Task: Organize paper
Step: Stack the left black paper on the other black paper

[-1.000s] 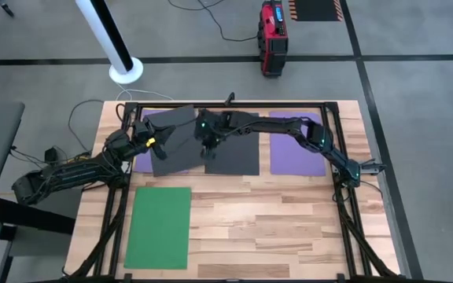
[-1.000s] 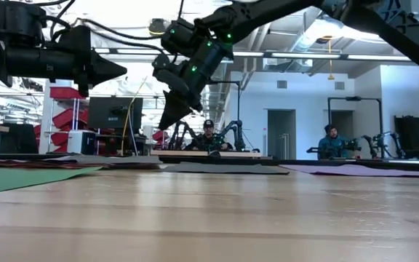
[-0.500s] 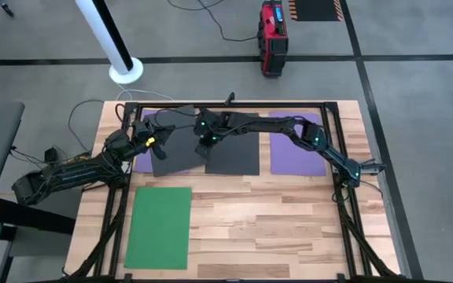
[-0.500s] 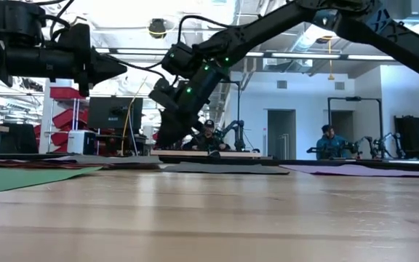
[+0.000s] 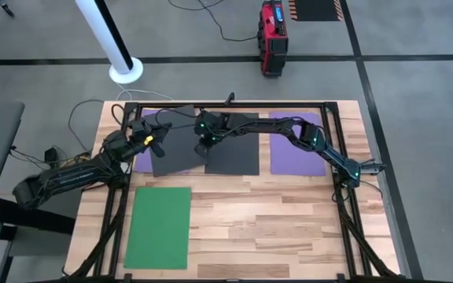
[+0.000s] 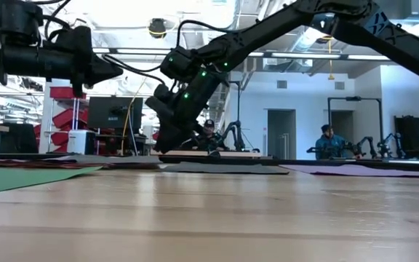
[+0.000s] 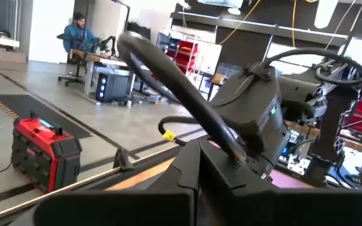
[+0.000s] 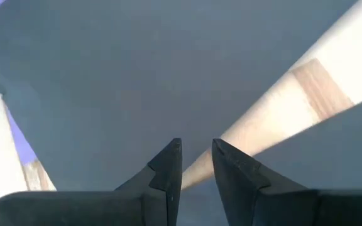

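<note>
While the right end effector [image 5: 201, 147] reaches across the far half of the table [image 5: 289, 220] in the high view, it sits low over the seam between two dark grey sheets, its tips just above them. One dark grey sheet [image 5: 175, 145] lies tilted, partly over a purple sheet [image 5: 141, 153] at the far left; the other dark grey sheet [image 5: 238, 153] lies square beside it, toward the middle. In the right wrist view the fingers [image 8: 168, 166] stand narrowly apart with nothing between them, pointing down at dark grey paper, with a strip of pale wood showing between the two grey sheets and a sliver of purple at one edge. The low view shows the same end effector [image 6: 167, 142] angled down close to the paper's level; whether it touches the sheet cannot be told.

The left end effector [image 5: 160, 134] hangs over the tilted grey sheet's far left part, raised above the table in the low view [image 6: 111, 69], where its tips look drawn together to a point. Its own fingers are not clear in the left wrist view, so how far they gape cannot be told.

A second purple sheet [image 5: 297, 145] lies at the far right, under the right arm. A green sheet [image 5: 160, 228] lies alone at the near left, well apart from both end effectors.
</note>
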`<state>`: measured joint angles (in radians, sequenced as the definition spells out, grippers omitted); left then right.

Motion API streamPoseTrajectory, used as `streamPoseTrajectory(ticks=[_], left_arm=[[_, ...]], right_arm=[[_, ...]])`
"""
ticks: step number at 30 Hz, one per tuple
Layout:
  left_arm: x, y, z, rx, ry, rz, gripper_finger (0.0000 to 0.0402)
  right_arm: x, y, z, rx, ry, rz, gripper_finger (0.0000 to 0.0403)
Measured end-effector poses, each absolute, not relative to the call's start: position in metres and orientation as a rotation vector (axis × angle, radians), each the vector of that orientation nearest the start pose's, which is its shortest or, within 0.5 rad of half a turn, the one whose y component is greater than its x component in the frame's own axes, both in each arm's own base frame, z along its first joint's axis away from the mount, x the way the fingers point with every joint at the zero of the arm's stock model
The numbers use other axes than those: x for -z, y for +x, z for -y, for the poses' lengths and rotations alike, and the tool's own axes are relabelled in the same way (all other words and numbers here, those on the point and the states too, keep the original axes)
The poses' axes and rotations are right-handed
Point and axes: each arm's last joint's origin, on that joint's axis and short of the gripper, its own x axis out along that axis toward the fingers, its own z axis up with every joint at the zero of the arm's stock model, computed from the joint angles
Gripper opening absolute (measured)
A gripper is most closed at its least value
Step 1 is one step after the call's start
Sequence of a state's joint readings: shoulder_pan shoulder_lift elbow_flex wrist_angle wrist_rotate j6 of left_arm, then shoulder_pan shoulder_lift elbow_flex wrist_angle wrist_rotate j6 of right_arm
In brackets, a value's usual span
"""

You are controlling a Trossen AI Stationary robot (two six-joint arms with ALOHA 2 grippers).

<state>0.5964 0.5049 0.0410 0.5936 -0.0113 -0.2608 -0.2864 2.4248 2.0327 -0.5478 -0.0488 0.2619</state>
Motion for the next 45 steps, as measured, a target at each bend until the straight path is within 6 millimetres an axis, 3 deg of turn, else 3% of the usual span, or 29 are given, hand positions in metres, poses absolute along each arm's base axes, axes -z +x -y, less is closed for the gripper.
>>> streamPoseTrajectory(ticks=[10, 23, 45], left_arm=[[-0.193, 0.103, -0.069, -0.544, -0.217, 0.246, 0.0000], [-0.192, 0.102, -0.069, -0.545, -0.216, 0.236, 0.0000], [-0.192, 0.102, -0.069, -0.546, -0.215, 0.233, 0.0000]], right_arm=[[-0.157, 0.503, 0.129, 0.351, 0.455, -0.968, 0.0092], [-0.149, 0.507, 0.133, 0.404, 0.503, -0.932, 0.0175], [-0.149, 0.508, 0.123, 0.437, 0.618, -0.927, 0.0153]])
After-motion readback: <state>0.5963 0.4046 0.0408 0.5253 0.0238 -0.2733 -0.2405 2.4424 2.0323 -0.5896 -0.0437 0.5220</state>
